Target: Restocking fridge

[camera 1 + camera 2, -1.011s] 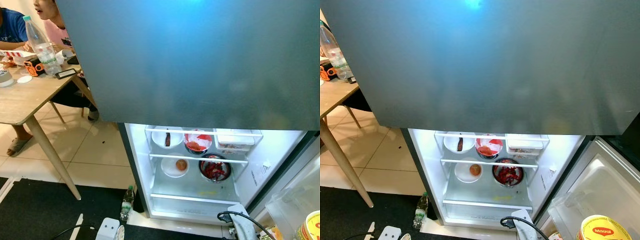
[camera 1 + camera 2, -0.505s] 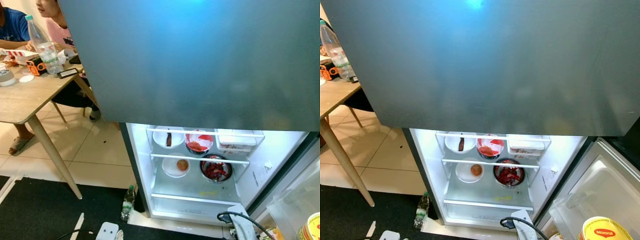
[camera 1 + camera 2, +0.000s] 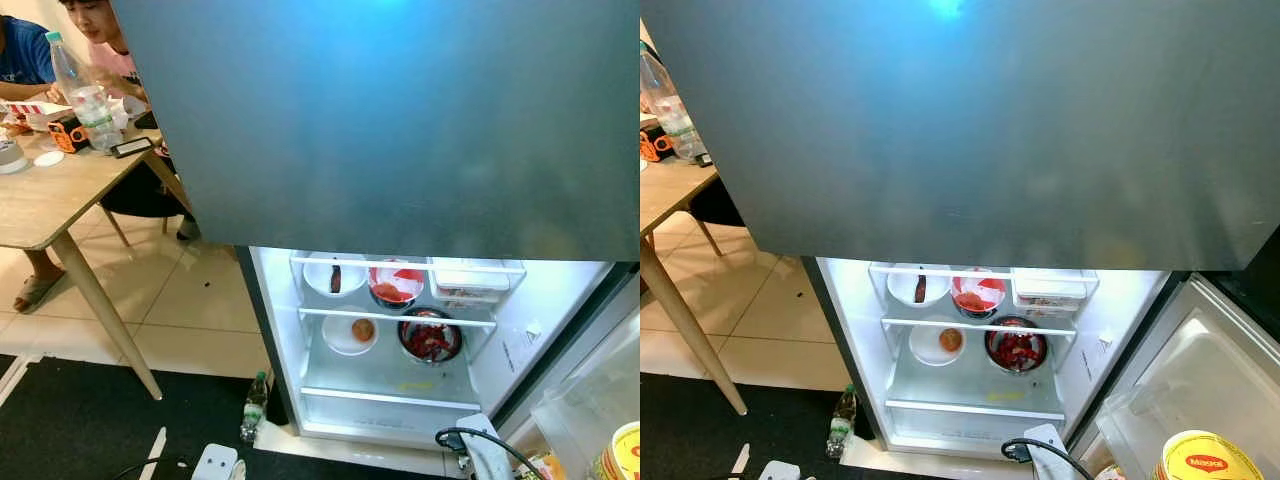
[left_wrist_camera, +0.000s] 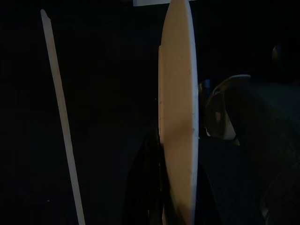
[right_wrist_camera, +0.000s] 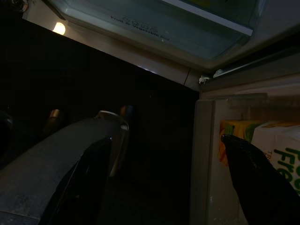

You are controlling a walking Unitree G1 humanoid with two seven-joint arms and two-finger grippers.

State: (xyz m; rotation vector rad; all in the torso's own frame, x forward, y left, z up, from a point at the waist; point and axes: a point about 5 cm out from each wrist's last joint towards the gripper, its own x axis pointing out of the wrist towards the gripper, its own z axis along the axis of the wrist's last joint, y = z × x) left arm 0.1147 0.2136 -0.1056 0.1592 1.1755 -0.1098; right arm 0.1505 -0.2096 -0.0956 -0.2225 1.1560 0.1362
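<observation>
Fridge (image 3: pixel 400 120) takes up most of the room from where I'm standing: big dark grey upper door shut, lower compartment wide open and lit up inside. The lower door (image 3: pixel 1200 370) is swung out to the robot's right, and its rack has a yellow-lidded tub (image 3: pixel 1210 460) sitting in it.

Off to the left is a wooden table (image 3: pixel 45 200) with people sitting at it and a tall water bottle (image 3: pixel 85 95) on top. Tile floor (image 3: pixel 190 290) beyond it, black mat (image 3: pixel 90 420) nearer.

Inside the fridge, top shelf holds a white bowl (image 3: pixel 334 275), a bowl covered in red wrap (image 3: pixel 396 283) and a flat clear box (image 3: pixel 468 279), left to right. On the shelf below: a white plate with something orange (image 3: pixel 351 332), just beside a dark bowl of red stuff (image 3: pixel 430 338).

A small bottle (image 3: pixel 254 405) stands on the floor by the fridge's left corner.

Right gripper (image 5: pixel 173 183) hangs low near the door, fingers spread wide, nothing in them. Left gripper (image 4: pixel 161 206) is in the dark; can't tell how its fingers stand.
</observation>
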